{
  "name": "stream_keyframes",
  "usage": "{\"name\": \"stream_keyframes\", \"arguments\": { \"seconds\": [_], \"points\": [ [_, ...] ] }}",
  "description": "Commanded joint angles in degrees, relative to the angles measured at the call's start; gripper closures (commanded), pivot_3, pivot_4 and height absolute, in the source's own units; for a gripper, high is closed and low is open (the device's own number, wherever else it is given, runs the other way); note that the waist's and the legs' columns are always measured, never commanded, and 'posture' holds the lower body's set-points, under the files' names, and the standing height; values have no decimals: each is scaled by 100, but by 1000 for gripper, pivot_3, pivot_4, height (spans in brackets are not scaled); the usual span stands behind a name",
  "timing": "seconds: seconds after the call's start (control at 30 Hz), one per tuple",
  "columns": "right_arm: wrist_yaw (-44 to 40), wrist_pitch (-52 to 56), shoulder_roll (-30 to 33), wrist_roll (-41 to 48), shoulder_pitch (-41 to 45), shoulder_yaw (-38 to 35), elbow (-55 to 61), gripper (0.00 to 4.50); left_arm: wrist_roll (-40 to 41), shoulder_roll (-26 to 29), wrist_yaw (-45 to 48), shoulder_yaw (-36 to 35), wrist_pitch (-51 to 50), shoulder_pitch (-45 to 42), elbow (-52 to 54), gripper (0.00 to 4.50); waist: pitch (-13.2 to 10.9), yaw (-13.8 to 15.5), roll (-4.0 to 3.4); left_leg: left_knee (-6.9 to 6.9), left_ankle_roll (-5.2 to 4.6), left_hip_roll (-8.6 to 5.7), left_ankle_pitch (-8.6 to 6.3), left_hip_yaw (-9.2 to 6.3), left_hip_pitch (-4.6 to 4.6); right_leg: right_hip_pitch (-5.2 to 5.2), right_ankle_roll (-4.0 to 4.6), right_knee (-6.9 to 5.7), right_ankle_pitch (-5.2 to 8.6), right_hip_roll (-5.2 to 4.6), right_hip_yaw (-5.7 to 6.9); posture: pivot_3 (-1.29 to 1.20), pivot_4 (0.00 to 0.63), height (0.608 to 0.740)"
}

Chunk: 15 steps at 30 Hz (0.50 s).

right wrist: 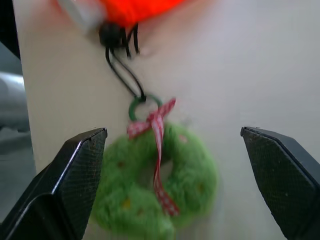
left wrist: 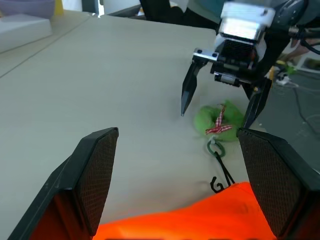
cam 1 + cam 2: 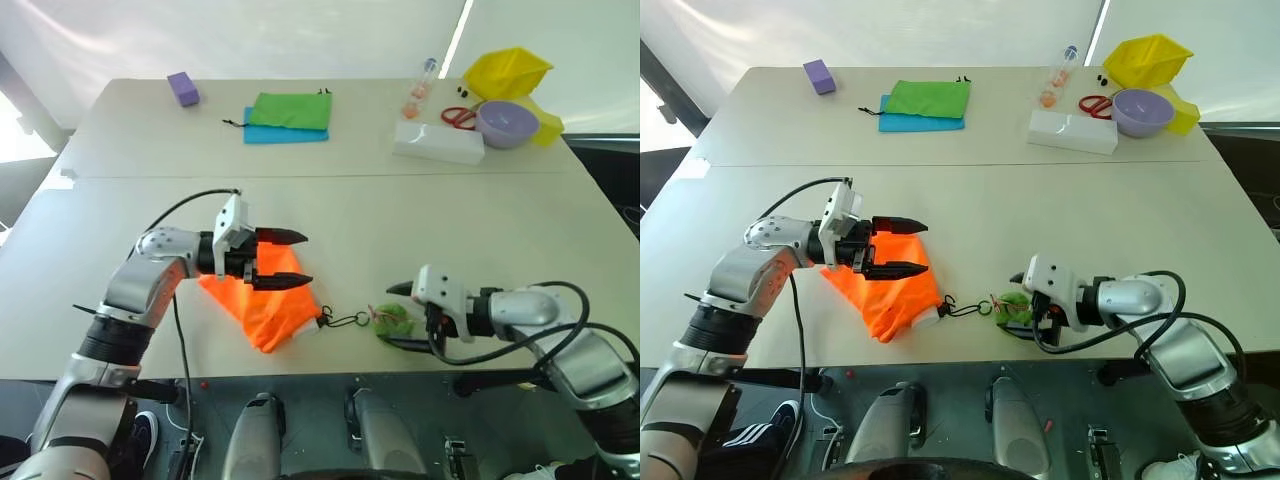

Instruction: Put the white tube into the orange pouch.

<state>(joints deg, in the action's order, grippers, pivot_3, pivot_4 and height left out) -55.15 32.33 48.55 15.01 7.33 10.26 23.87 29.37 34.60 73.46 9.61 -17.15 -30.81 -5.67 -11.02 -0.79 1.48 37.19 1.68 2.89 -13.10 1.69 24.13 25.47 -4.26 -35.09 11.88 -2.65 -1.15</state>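
Note:
The orange pouch (image 3: 265, 300) lies crumpled near the table's front edge. Its black cord (image 3: 345, 321) runs right to a green wreath-shaped toggle (image 3: 393, 320) with a red ribbon. A small white end (image 3: 930, 318), apparently the white tube, pokes from the pouch's mouth beside the cord; the rest of it is hidden. My left gripper (image 3: 307, 259) hovers open just above the pouch, pointing right. My right gripper (image 3: 390, 316) is open, with a finger on either side of the toggle (image 1: 160, 190) and not touching it. In the left wrist view the right gripper (image 2: 215, 117) stands over the toggle (image 2: 217, 120).
At the back lie a green pouch (image 3: 291, 110) on a blue pouch (image 3: 285, 134) and a purple block (image 3: 183, 88). Back right are a white box (image 3: 438, 142), a clear bottle (image 3: 424, 82), red scissors (image 3: 459, 117), a purple bowl (image 3: 506, 122) and a yellow bin (image 3: 508, 72).

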Motion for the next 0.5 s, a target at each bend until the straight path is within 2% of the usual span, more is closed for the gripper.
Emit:
{"name": "stream_keyframes", "arguments": {
  "seconds": [0.03, 0.07, 0.13, 0.3, 0.5],
  "points": [
    [154, -134, -34, -235, 74, 66, 0, 550, -193, -139, 177, 26, 215, -194, -207, 460, 0, 7, 0, 0, 0, 1, 0, -3, -3, 0, 0, -4, 0, 3, 0, 0, 150, 740],
    [135, -112, -28, -247, 87, 100, -10, 805, -230, -174, 221, 31, 239, -215, -265, 460, 0, 12, 0, 2, -1, 1, 1, -6, -6, -1, -2, -10, 1, 4, 1, 0, 150, 740],
    [169, -136, -84, -260, 140, 103, -47, 1939, -283, -254, 259, 28, 229, -283, -348, 460, 0, 8, 0, 7, -2, 1, 1, -11, -10, -5, -12, -12, 7, 7, 2, 0, 150, 740],
    [353, -525, -301, -463, 515, 8, -467, 4452, -428, -487, 335, 104, 170, -417, -518, 460, 0, 2, 0, 29, -2, 1, 2, -11, -16, -17, -12, -13, 7, 6, 0, 0, 150, 740],
    [533, -857, -385, -629, 762, -154, -910, 4452, -551, -639, 399, 63, 148, -562, -799, 460, 0, 18, 0, 24, -2, -2, 2, -9, -10, -17, -8, -13, 4, 4, -1, 0, 150, 740]
  ]
}}
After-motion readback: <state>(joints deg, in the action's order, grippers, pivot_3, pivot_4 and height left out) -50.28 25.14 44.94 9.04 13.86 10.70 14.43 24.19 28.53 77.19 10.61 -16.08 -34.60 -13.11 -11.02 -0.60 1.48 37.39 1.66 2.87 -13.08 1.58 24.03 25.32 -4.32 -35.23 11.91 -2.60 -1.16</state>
